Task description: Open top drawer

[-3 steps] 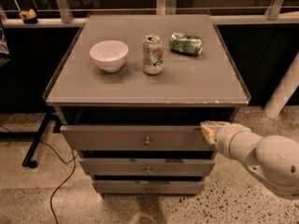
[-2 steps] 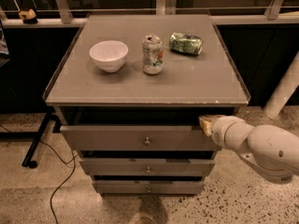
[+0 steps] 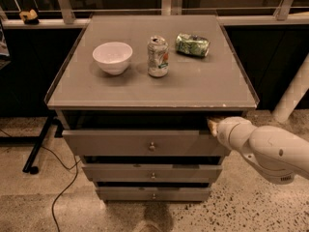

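Observation:
The top drawer (image 3: 125, 142) is the widest of three grey drawers under the grey table top, with a small round metal knob (image 3: 152, 146) at its centre. It stands pulled out a little, with a dark gap above its front. My gripper (image 3: 212, 125) is at the drawer's upper right corner, its tip reaching into the gap under the table top. The white arm (image 3: 270, 149) comes in from the right.
On the table top (image 3: 193, 86) stand a white bowl (image 3: 112, 57), a soda can (image 3: 158, 56) and a green can lying on its side. Two narrower drawers (image 3: 151, 175) sit below. A black stand and cable (image 3: 41, 144) lie at left, a white post (image 3: 294, 91) at right.
My gripper has moved up and left, from beside the drawer front's right end into the gap at its upper right corner. The drawer's position looks about the same.

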Controlling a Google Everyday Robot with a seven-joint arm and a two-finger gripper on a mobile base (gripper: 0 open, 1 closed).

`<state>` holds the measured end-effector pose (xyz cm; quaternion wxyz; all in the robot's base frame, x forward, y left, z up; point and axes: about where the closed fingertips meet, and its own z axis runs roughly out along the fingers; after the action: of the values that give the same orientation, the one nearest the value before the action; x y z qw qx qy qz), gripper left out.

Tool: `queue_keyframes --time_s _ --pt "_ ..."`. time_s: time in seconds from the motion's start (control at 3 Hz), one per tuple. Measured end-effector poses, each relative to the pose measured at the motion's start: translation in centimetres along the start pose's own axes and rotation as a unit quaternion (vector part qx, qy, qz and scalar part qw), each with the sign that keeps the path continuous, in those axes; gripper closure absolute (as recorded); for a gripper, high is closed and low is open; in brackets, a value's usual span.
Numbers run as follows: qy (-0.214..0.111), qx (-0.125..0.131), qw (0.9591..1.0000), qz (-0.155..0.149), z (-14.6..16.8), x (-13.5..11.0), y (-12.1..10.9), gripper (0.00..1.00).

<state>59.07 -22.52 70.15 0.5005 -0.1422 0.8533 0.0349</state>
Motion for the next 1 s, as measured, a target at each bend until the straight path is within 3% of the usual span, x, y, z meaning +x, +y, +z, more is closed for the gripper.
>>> queue_keyframes --time_s 1.0 --pt "0.042 0.0 0.999 -0.015 2.0 2.1 -0.1 1.0"
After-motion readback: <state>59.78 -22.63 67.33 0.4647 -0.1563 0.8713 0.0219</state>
